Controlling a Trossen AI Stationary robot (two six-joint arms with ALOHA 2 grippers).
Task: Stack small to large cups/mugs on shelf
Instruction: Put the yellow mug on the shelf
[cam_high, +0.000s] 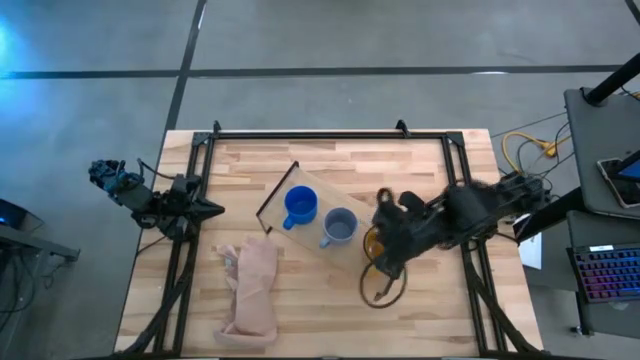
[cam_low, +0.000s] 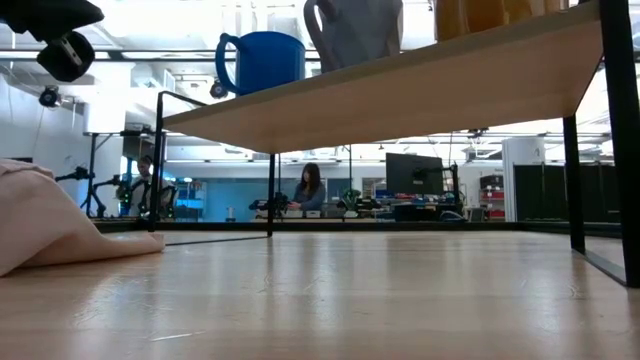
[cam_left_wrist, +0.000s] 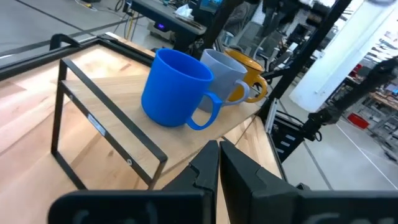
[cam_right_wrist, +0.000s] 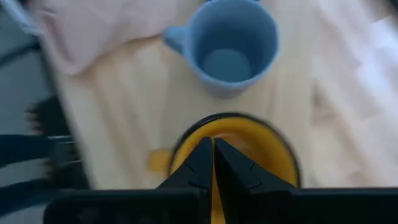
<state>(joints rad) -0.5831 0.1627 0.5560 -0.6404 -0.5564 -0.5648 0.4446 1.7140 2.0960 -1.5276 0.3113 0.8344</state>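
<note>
The light-wood shelf (cam_high: 318, 190) stands slantwise on the middle of the table on its black end frames (cam_low: 160, 160). Three mugs stand in a row on it: bright blue (cam_high: 300, 207), grey-blue (cam_high: 338, 227) and yellow-orange (cam_right_wrist: 261, 155). They also show in the left wrist view, blue (cam_left_wrist: 174, 87), grey-blue (cam_left_wrist: 225, 70) and yellow-orange (cam_left_wrist: 249, 73). My right gripper (cam_right_wrist: 213, 149) is shut and points down over the yellow-orange mug's opening. My left gripper (cam_left_wrist: 219, 152) is shut and empty at the table's left edge (cam_high: 205, 210). My right gripper's shut fingers (cam_right_wrist: 202, 163) stand over the inside of the yellow-orange mug, near its rim (cam_right_wrist: 186, 134). I cannot tell whether they touch the mug. The mug stands upright on the shelf.
A pale pink-beige cloth (cam_high: 250, 290) lies crumpled on the table at the near left of the shelf, and shows in the low view (cam_low: 45, 225). A black frame (cam_high: 300, 133) runs around the tabletop. People sit at desks in the room behind (cam_low: 308, 188).
</note>
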